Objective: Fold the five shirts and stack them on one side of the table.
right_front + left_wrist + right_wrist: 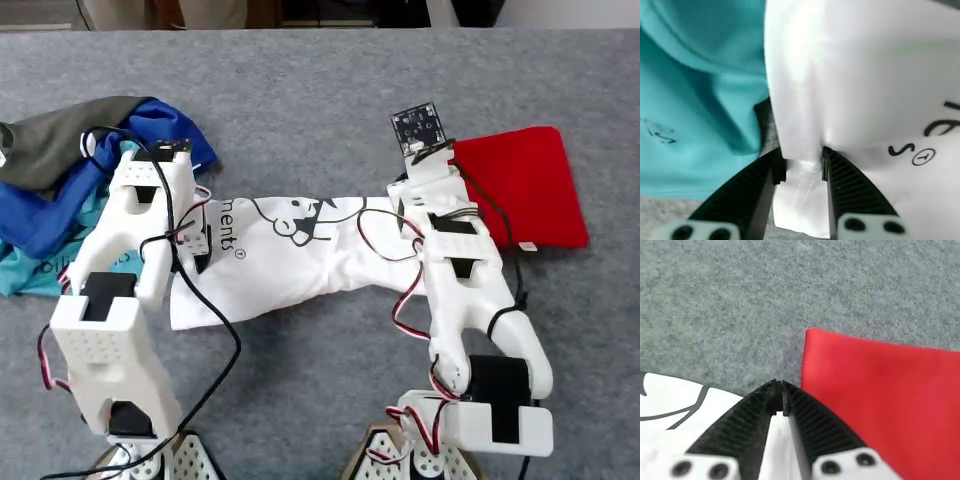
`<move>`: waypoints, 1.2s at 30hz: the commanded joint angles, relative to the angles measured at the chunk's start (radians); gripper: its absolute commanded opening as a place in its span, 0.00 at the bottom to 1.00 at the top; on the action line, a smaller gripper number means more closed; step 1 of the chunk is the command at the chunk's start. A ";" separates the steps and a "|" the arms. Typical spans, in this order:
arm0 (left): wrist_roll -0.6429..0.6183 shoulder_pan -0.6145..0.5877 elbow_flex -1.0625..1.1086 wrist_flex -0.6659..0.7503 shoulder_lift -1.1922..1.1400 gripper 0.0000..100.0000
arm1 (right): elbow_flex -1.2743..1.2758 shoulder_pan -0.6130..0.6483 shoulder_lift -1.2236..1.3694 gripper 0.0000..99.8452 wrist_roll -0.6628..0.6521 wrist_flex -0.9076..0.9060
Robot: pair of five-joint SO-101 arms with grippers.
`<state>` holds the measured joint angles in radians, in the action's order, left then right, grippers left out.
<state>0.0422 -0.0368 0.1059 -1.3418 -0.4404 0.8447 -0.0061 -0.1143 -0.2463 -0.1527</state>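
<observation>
A white shirt point(290, 255) with black print lies stretched across the middle of the table between the two arms. My left gripper point(801, 162) is closing on the white shirt's point(860, 75) edge, with cloth between its black fingers point(840, 180). My right gripper point(780, 386) is shut and empty above the white shirt's point(685, 410) other end, right beside a folded red shirt point(880, 400). The red shirt point(530, 185) lies flat at the right of the table. A pile of teal point(30, 262), blue point(150, 130) and dark grey point(55, 140) shirts sits at the far left.
The grey carpet-like table top point(300, 90) is bare at the back and along the front between the arm bases. The teal shirt point(695, 90) lies close against the white one at my left gripper. Cables run along both arms.
</observation>
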 commanded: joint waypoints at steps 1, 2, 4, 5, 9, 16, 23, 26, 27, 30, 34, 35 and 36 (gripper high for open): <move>-0.021 0.038 -0.002 0.011 -0.007 0.14 | -0.002 -0.013 -0.038 0.01 0.008 0.018; -0.021 0.040 0.000 0.011 -0.007 0.14 | -0.002 -0.013 -0.038 0.01 0.009 0.018; -0.023 0.043 0.003 0.011 -0.007 0.14 | -0.002 -0.013 -0.038 0.01 0.009 0.018; -0.023 0.043 0.003 0.011 -0.007 0.13 | -0.002 -0.013 -0.038 0.01 0.009 0.018; -0.025 0.037 -0.005 0.087 -0.022 0.02 | -0.007 -0.021 -0.038 0.01 0.008 0.029; -0.049 -0.025 -0.144 -0.038 0.015 0.02 | -0.036 -0.087 -0.101 0.01 0.011 -0.029; 0.087 -0.261 -0.402 -0.245 0.054 0.02 | -0.183 -0.159 -0.452 0.01 0.011 -0.259; 0.155 -0.336 -0.532 -0.336 0.047 0.02 | -0.206 -0.193 -0.561 0.01 0.005 -0.259; 0.166 -0.348 -0.569 -0.359 0.045 0.02 | -0.209 -0.211 -0.584 0.01 0.003 -0.259; 0.169 -0.345 -0.643 -0.408 0.048 0.02 | -0.208 -0.289 -0.630 0.01 0.002 -0.229; 0.167 -0.199 -0.654 -0.416 0.054 0.02 | -0.211 -0.433 -0.645 0.01 0.002 -0.152; 0.166 -0.149 -0.654 -0.416 0.054 0.02 | -0.211 -0.469 -0.645 0.01 0.002 -0.130; 0.153 -0.092 -0.654 -0.416 0.054 0.02 | -0.211 -0.499 -0.645 0.01 0.002 -0.107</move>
<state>0.2033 -0.2639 -0.4987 -1.7423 -0.4465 0.6943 -0.4112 -0.7281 -0.2463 -0.3291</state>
